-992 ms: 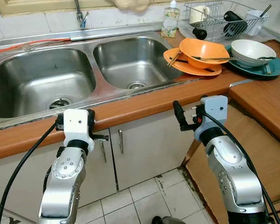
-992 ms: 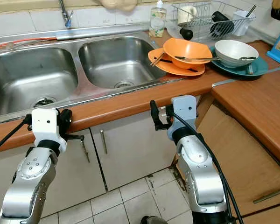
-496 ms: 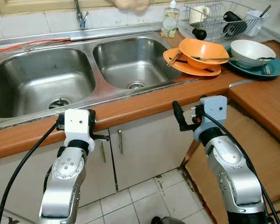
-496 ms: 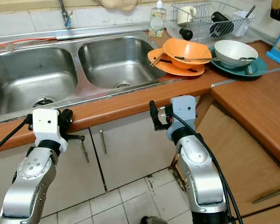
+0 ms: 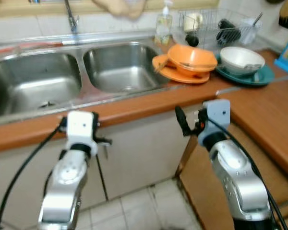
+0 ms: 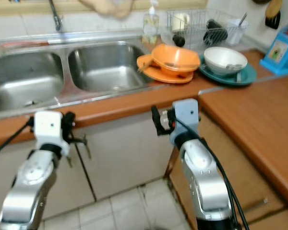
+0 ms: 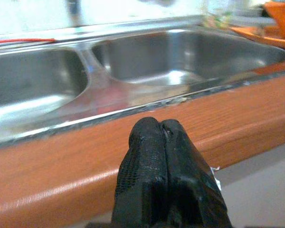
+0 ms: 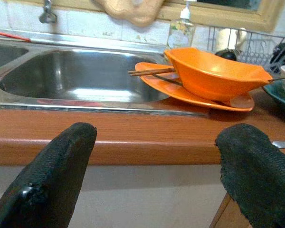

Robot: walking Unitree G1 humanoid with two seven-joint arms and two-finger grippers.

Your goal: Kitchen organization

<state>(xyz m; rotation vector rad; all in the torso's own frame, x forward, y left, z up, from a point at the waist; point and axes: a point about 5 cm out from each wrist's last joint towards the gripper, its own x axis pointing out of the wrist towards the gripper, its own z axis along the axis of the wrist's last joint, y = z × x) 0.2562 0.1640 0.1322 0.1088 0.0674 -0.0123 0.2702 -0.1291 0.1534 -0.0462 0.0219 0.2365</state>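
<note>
- Nearest me, I have the left gripper (image 7: 164, 142) low at about 7 o'clock in the head view, its black fingers clenched flat together on nothing, hanging just short of the front edge of the brown wooden tabletop (image 5: 134, 108).
- The right gripper (image 5: 181, 120) sits at roughly 5 o'clock, also just short of that tabletop edge; its fingers (image 8: 61, 156) are released wide, with nothing between them.
- Just past the edge lies the stainless steel double sink (image 5: 43, 81), running from 10 to 12 o'clock, both basins looking bare as far as I can tell through the blur.
- From the right gripper, the stacked dishes lie ahead and a little to the right, at about 1 o'clock: an orange plastic bowl (image 8: 213, 73) resting tilted on a flat orange plate (image 8: 156, 84), with brown wooden chopsticks (image 8: 147, 72) on the plate, their long axis running roughly left to right.
- Beside those, at 2 o'clock, a white ceramic bowl (image 5: 241, 57) sits on a teal plate (image 5: 257, 77).
- Farthest back, a clear soap bottle (image 5: 163, 29) stands at 12 o'clock and a wire dish rack (image 5: 216, 26) at 1 o'clock.
- My judgement: the right arm is clearly the nearer one to the orange stack, and its spread fingers already face it, so I would reach up and forward over the edge with that arm.
</note>
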